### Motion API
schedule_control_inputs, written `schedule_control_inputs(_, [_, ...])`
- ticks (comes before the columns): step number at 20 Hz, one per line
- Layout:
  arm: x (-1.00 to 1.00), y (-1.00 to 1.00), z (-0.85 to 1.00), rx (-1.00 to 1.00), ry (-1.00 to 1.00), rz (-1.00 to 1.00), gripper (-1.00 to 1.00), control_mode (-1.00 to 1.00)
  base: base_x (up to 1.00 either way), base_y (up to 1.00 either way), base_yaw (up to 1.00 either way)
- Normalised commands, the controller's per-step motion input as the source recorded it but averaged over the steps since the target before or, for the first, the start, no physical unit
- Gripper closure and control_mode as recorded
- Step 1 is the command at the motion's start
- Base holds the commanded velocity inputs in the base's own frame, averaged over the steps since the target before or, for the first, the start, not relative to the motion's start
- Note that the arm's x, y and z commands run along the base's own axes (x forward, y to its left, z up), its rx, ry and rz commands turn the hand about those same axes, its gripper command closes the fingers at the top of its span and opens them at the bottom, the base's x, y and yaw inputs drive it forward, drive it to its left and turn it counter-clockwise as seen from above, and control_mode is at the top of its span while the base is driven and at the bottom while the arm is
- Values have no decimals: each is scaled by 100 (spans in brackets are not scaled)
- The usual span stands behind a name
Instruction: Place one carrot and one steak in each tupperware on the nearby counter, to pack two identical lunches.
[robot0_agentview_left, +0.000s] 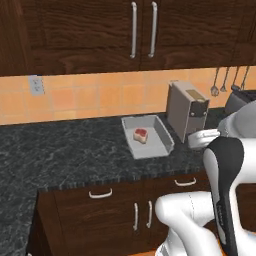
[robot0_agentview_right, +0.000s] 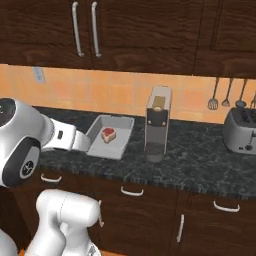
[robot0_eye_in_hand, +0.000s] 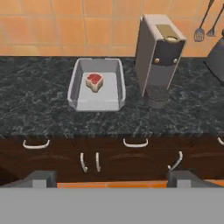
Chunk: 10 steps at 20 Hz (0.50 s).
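The tool is hanging wide apart, gripping nothing, its fingertips cut off at the hand view's lower edge. A steak is lying in the tray on the bench; bare bench is stretching leftward. Rightward, what is probably a coffee machine is standing just beside the tray.

arm: glossy white rounded shells | joints: dark, near-black bands | joint cap: round, black, small white logo | finger tips: grey, blocky
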Motion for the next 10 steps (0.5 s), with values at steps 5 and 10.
schedule_control_inputs(5, [0,0,0,0,0,0,-100,100,-62,-96,-3])
schedule_control_inputs(10, [0,0,0,0,0,0,-100,100,-16,-100,0])
